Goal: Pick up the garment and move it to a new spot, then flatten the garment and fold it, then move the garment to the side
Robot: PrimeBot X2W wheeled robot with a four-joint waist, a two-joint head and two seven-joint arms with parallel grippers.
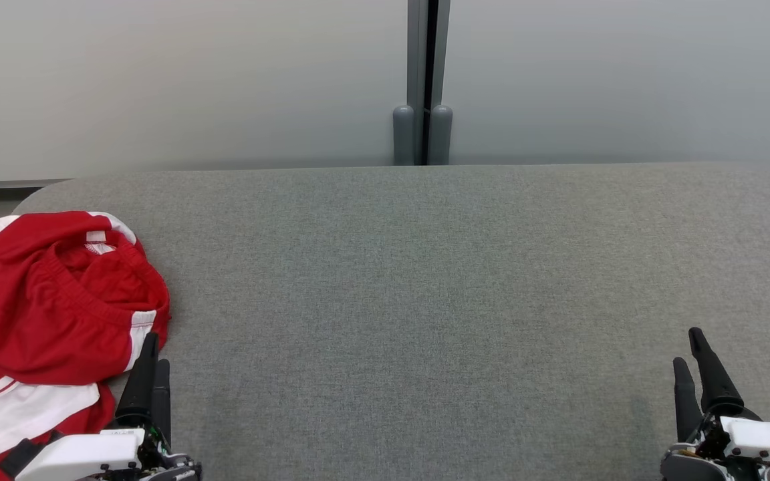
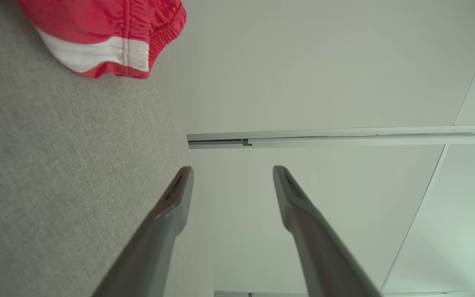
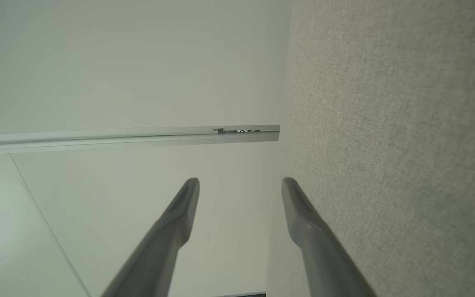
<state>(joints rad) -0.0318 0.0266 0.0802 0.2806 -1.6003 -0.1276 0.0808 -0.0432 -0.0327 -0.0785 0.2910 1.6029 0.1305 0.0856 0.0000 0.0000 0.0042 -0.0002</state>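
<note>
- My left tool (image 1: pixel 156 351) sits at the near left of the desk (image 1: pixel 425 300), its two dark fingers pointing toward the far side.
- In the left wrist view the left tool (image 2: pixel 233 171) has its fingers spread well apart, and only the pale wall shows in the gap, so it holds nothing.
- My right tool (image 1: pixel 687 347) sits at the near right, well apart from the left one, over bare grey fabric.
- In the right wrist view the right tool (image 3: pixel 241 181) also has its fingers parted with a clear gap between the tips, and nothing is gripped there either.
- The red shorts (image 1: pixel 57 314) lie crumpled at the left end of the desk, waistband opening upward, with white side panels showing.
- The near right edge of the shorts lies just beside my left tool. In the head view one fingertip overlaps the white panel.
- In the left wrist view the shorts (image 2: pixel 105 24) lie beyond the fingertips, with a strip of bare desk (image 2: pixel 56 165) between cloth and fingers, so I am not touching them.
- The desk (image 3: pixel 386 123) is covered in grey woven fabric.
- Beyond its far edge stands a pale wall (image 1: pixel 191 80) with a dark vertical seam (image 1: pixel 428 67) near the middle.
</note>
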